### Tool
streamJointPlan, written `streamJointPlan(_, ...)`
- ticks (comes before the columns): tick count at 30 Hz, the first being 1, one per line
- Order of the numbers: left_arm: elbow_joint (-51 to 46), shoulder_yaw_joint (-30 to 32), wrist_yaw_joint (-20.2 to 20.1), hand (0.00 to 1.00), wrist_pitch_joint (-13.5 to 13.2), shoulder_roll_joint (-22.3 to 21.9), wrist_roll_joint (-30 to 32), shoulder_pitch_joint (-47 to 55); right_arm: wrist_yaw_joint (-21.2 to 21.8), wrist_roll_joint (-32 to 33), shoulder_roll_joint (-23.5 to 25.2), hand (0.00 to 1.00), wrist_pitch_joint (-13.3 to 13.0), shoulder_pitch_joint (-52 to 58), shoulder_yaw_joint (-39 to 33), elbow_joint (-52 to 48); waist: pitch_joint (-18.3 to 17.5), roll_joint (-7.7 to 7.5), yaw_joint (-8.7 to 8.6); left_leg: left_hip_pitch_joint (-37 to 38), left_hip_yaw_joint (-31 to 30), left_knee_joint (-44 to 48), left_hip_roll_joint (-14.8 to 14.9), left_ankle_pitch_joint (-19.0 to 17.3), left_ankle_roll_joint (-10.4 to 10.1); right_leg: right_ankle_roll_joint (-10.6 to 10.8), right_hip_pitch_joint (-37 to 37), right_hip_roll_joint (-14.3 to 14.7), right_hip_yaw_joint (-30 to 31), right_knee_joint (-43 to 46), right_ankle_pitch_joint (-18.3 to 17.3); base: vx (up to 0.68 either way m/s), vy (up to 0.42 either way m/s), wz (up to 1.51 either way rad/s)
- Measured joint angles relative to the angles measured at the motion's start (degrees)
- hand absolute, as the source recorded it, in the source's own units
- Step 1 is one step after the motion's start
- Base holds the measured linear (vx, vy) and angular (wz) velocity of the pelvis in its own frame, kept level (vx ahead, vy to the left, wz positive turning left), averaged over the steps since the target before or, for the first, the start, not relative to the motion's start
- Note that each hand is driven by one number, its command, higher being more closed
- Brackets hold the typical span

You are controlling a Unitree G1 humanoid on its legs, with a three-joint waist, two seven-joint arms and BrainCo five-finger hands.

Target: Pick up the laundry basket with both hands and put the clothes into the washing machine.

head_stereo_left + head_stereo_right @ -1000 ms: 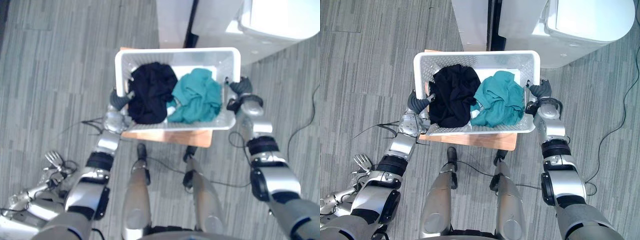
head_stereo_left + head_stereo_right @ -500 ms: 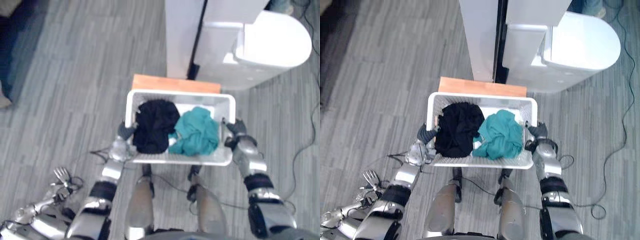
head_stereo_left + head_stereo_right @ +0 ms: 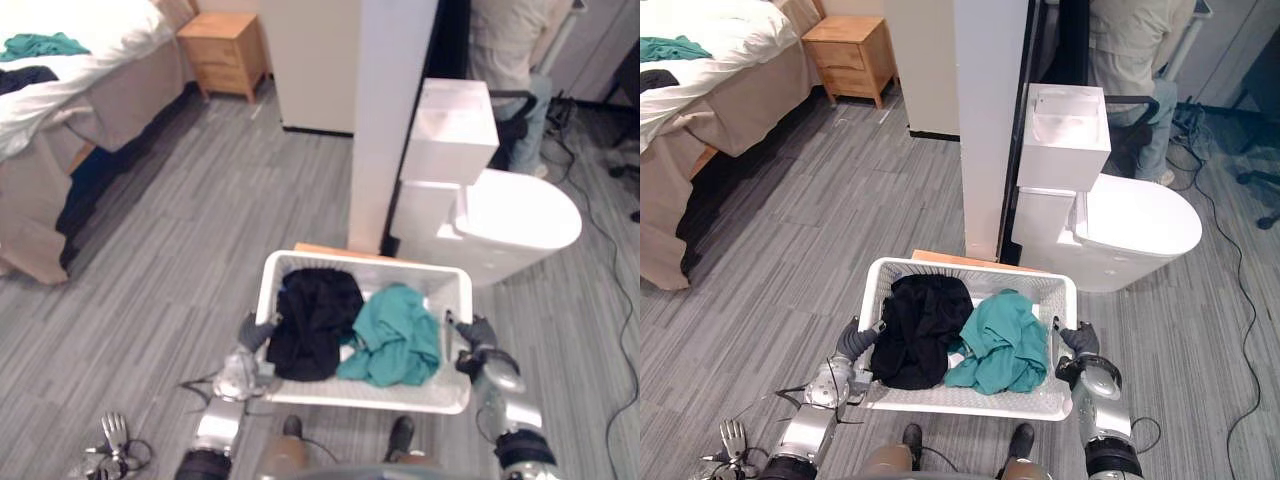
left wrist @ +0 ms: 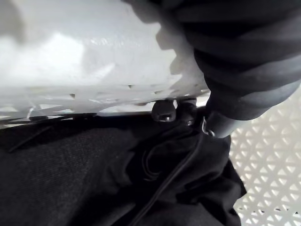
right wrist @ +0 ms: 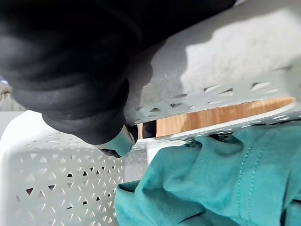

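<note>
Holding: white laundry basket [image 3: 970, 404], off the floor between both hands, near the white toilet [image 3: 1130, 235]. Contents: black garment [image 3: 920, 330] on the left side and teal garment [image 3: 1002, 345] on the right, touching. Left hand [image 3: 853, 343] at left rim, fingertips [image 4: 163, 111] hooked over the edge. Right hand [image 3: 1077, 342] at right rim, fingers [image 5: 120, 142] apparently curled into the handle slot, partly hidden.

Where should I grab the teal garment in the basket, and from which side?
Pinch the raised bunch of folds on top of the teal garment, coming straight down from above: the basket walls enclose it, and the black garment crowds its left.
</note>
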Motion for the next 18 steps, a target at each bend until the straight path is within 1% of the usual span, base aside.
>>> streamJointPlan(1,0.0,0.2,-0.3,1.00,0.0,-0.1,0.0,0.4,0.0,0.0,0.0,1.00,0.0,0.1,0.1,0.3,0.0,0.14,0.09,-0.7,-0.5,2.0,0.3,-1.0,0.0,-0.2,0.1,0.3,0.1,0.4,-0.3,-0.09,-0.007,-0.04)
streamJointPlan(2,0.0,0.6,-0.6,1.00,0.1,-0.9,-0.7,2.1,0.0,0.0,-0.3,1.00,-0.1,0.5,1.3,1.1,0.1,0.75,0.00,-2.2,-4.2,9.2,0.9,-2.9,-0.1,-0.7,0.6,1.0,0.9,3.6,-2.1,-0.12,0.003,-0.20)
streamJointPlan(3,0.0,0.6,-0.7,1.00,0.1,-0.9,-1.1,3.1,0.0,0.0,-0.2,1.00,-0.1,0.9,1.7,1.9,0.2,0.84,0.02,-2.4,-7.8,12.9,0.6,-3.1,-0.5,-0.7,0.5,1.0,2.5,6.6,-4.5,-0.13,0.012,-0.28)
streamJointPlan(4,-0.1,0.6,-0.8,1.00,0.1,-0.9,-1.3,3.6,0.0,0.1,-0.2,1.00,-0.2,1.2,1.9,1.9,0.2,0.85,0.01,-2.1,-9.7,13.7,0.2,-3.3,-0.8,-0.5,0.2,1.0,3.8,7.7,-5.3,-0.11,0.021,-0.42)
streamJointPlan(5,-0.6,0.6,-0.9,1.00,0.1,-0.9,-1.8,4.5,0.1,0.2,-0.1,1.00,-0.3,1.5,2.6,1.9,0.1,1.08,0.05,-1.8,-12.8,16.1,-0.3,-5.1,-2.3,-0.2,-0.4,0.7,5.6,8.7,-6.0,-0.21,0.141,-0.78)
streamJointPlan(6,-1.8,0.5,-1.1,1.00,0.1,-1.4,-1.9,6.1,0.2,0.4,-0.9,1.00,-0.5,2.0,3.4,1.8,-0.6,2.29,0.37,-2.5,-17.6,22.2,-1.5,-8.6,-4.2,0.0,-2.1,2.1,8.9,9.4,-6.1,-0.22,0.175,-1.00)
streamJointPlan(7,-2.0,0.3,-1.1,1.00,0.1,-1.7,-1.9,6.5,0.3,0.5,-1.1,1.00,-0.8,2.4,3.5,1.6,-1.2,3.28,0.58,-2.6,-19.6,25.1,-2.3,-10.4,-5.2,0.2,-2.7,3.0,10.8,9.5,-6.0,-0.25,0.271,-1.39)
streamJointPlan(8,-2.1,-0.2,-1.3,1.00,0.1,-2.1,-1.9,6.5,0.3,1.4,-1.1,1.00,-1.6,3.9,3.5,1.4,-2.0,4.59,0.85,-2.6,-21.9,26.8,-3.4,-13.1,-4.4,1.3,-4.1,4.5,15.0,9.4,-5.3,-0.15,0.189,-1.31)
streamJointPlan(9,-2.2,-0.9,-1.8,1.00,0.1,-2.1,-1.9,6.5,0.3,2.5,-1.0,1.00,-2.2,5.2,3.5,1.2,-2.7,4.96,0.71,-1.9,-22.7,24.9,-3.3,-15.0,-3.1,2.5,-5.2,5.2,17.9,8.5,-4.7,-0.18,0.272,-1.34)
streamJointPlan(10,-2.4,-1.6,-2.0,1.00,0.0,-2.1,-1.9,6.2,0.3,3.4,-1.1,1.00,-2.2,6.8,3.0,-0.4,-3.3,5.60,-0.95,-0.9,-23.8,19.9,-3.3,-19.0,-0.1,4.4,-6.4,5.6,20.6,5.8,-3.8,-0.11,0.170,-0.94)
streamJointPlan(11,-2.2,-1.8,-2.0,1.00,0.1,-2.0,-1.9,5.4,0.2,3.6,-0.4,1.00,-2.3,7.3,2.3,-0.9,-2.9,4.61,-1.59,-1.6,-22.5,20.2,-4.3,-18.8,0.2,5.3,-7.2,4.6,22.7,5.0,-3.3,-0.20,0.292,-1.07)
streamJointPlan(12,-2.8,-1.9,-2.1,1.00,0.1,-1.7,-1.7,5.2,0.2,4.2,0.7,1.00,-2.3,9.2,1.3,-3.1,-2.5,2.06,-1.83,-2.1,-20.5,19.4,-7.4,-18.3,1.6,6.8,-9.4,2.8,26.9,4.3,-3.8,-0.17,0.232,-1.11)
streamJointPlan(13,-3.5,-2.8,-2.3,1.00,0.1,-1.1,-1.7,5.2,0.0,4.2,1.3,1.00,-2.3,10.9,0.6,-5.4,-2.1,0.31,-1.82,-3.0,-19.0,19.5,-9.4,-17.7,2.5,8.2,-11.1,1.8,29.4,4.3,-4.8,-0.25,0.349,-1.44)
streamJointPlan(14,-4.1,-3.4,-2.5,1.00,0.1,-0.9,-1.7,5.1,-0.2,4.2,1.7,1.00,-2.3,12.4,0.1,-7.8,-2.1,-0.99,-2.03,-3.9,-16.4,19.3,-10.0,-16.0,4.7,10.9,-13.1,1.2,32.5,3.9,-8.9,-0.16,0.217,-1.21)
streamJointPlan(15,-4.2,-3.3,-2.5,1.00,0.1,-1.0,-1.7,5.0,-0.4,4.1,1.8,1.00,-2.3,12.5,0.0,-8.3,-2.3,-1.19,-2.02,-4.4,-14.3,18.7,-9.4,-15.2,5.5,10.4,-14.3,1.8,33.2,4.2,-9.6,-0.26,0.262,-1.80)
streamJointPlan(16,-4.5,-2.5,-2.4,1.00,0.1,-0.9,-1.7,4.7,-1.1,4.1,2.3,1.00,-2.2,12.9,0.3,-9.9,-2.9,-2.92,-1.85,-5.7,-7.5,17.1,-8.0,-13.3,5.7,5.8,-19.7,3.2,32.3,12.4,-6.9,-0.22,0.186,-1.56)
streamJointPlan(17,-5.0,-2.5,-2.4,1.00,0.1,-0.8,-1.7,4.6,-1.3,4.1,2.7,1.00,-2.2,13.4,0.6,-11.1,-3.5,-4.35,-1.97,-6.1,-5.2,17.5,-8.3,-13.1,5.8,4.9,-20.7,3.2,30.6,15.4,-7.1,-0.22,0.269,-1.82)
streamJointPlan(18,-6.4,-2.9,-2.5,1.00,0.1,-1.0,-1.7,4.7,-1.8,4.2,2.4,1.00,-2.3,14.8,0.4,-14.6,-3.5,-5.40,-1.94,-6.4,-2.4,17.9,-8.9,-12.6,6.8,4.6,-20.0,2.0,28.6,12.0,-8.0,-0.21,0.159,-1.74)
